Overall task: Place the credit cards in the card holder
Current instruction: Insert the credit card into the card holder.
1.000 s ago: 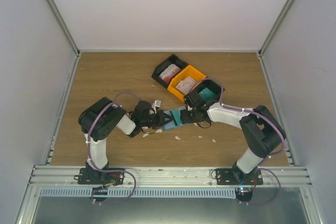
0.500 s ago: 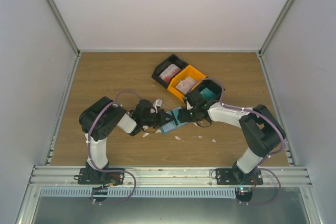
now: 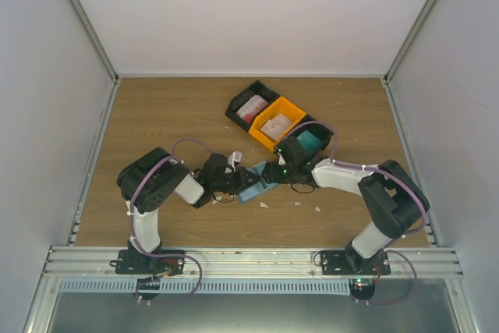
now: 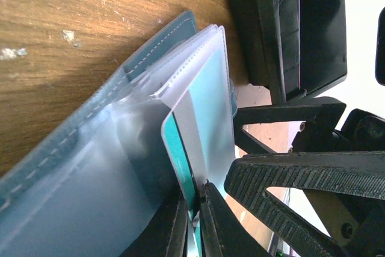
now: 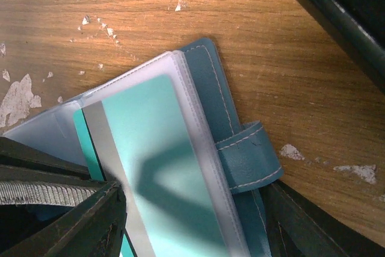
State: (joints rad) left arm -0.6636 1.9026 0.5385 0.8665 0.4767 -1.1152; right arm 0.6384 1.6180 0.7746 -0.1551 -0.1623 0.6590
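The blue-teal card holder (image 3: 253,183) lies open on the table between my two grippers, its clear sleeves up (image 5: 198,148). My left gripper (image 3: 234,181) is shut on the edge of a teal credit card (image 4: 180,161), which sits partly inside a clear sleeve of the card holder (image 4: 90,148). The same credit card shows through the sleeve in the right wrist view (image 5: 156,167). My right gripper (image 3: 274,172) is open, its jaws standing on either side of the holder (image 5: 192,233). One of its ridged fingers (image 4: 289,179) sits close beside the left jaws.
Behind the holder stand three bins in a diagonal row: a black bin (image 3: 234,107) with red-and-white cards, an orange bin (image 3: 288,105) with whitish cards, and a black bin (image 3: 321,124) with teal cards. Small white scraps (image 3: 263,204) lie on the wood.
The right gripper has shifted slightly left and nearer over the holder. The left gripper has edged right with the card, and the holder's lighter inside now shows more.
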